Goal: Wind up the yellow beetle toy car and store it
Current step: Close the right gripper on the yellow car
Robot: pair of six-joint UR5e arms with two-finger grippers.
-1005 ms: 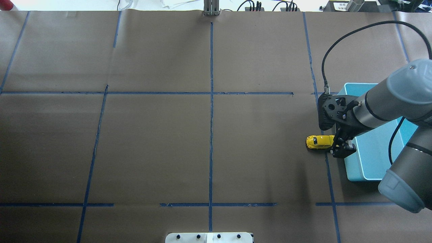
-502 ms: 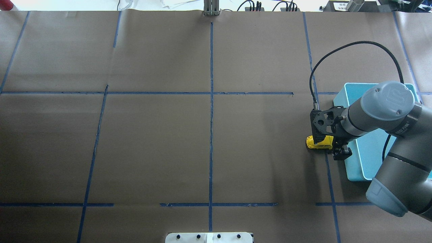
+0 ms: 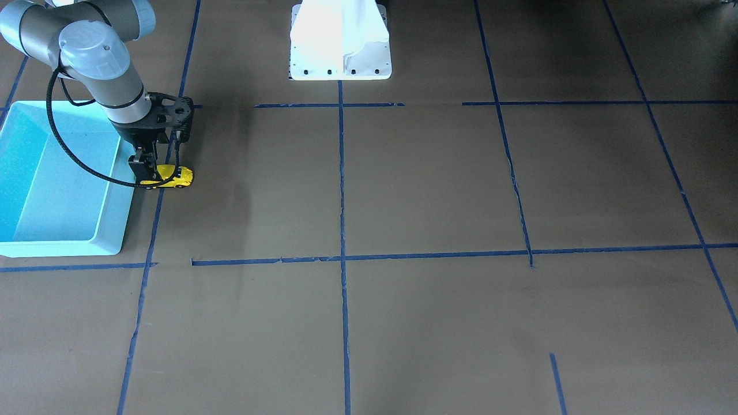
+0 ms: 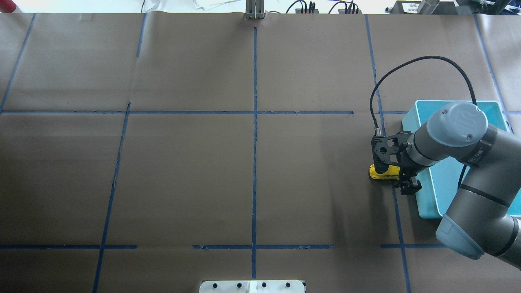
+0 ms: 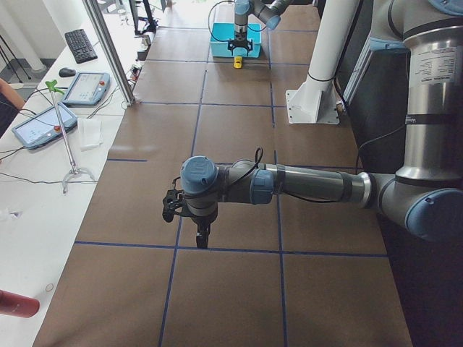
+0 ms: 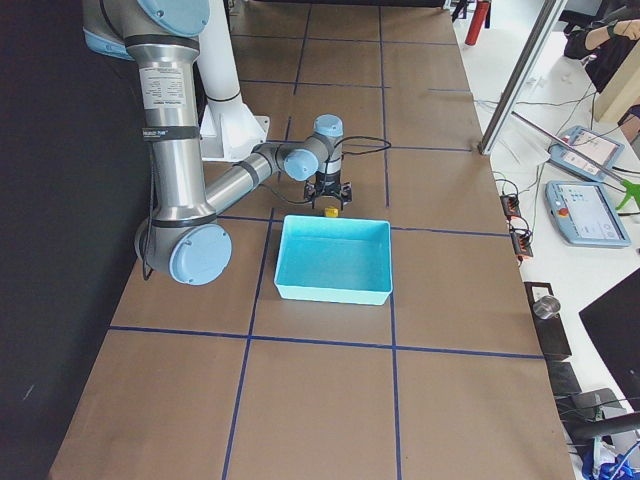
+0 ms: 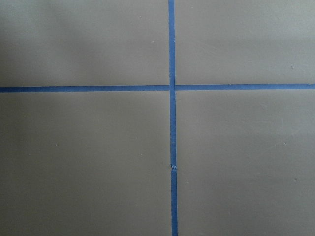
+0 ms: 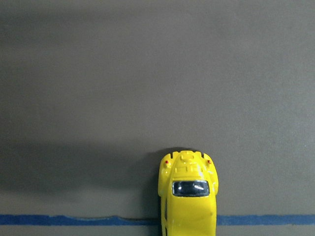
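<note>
The yellow beetle toy car (image 4: 381, 173) stands on its wheels on the brown table cover, just left of a teal bin (image 4: 447, 191). My right gripper (image 4: 403, 176) hangs over the end of the car nearest the bin. Its fingers are spread open to either side of that end, as the exterior right view shows. The front-facing view has one fingertip (image 3: 141, 167) low beside the car (image 3: 172, 176). The right wrist view holds only the car's top (image 8: 188, 196) across a blue tape line. My left gripper (image 5: 189, 220) hovers far off over the table; I cannot tell whether it is open or shut.
The teal bin (image 3: 57, 190) holds nothing visible. Blue tape lines divide the brown cover into squares. The white robot base (image 3: 340, 57) sits at the robot's edge of the table. The left wrist view shows a tape crossing only.
My right arm has swung in toward the car and brought the gripper down over its bin-side end. The car has stayed in place.
</note>
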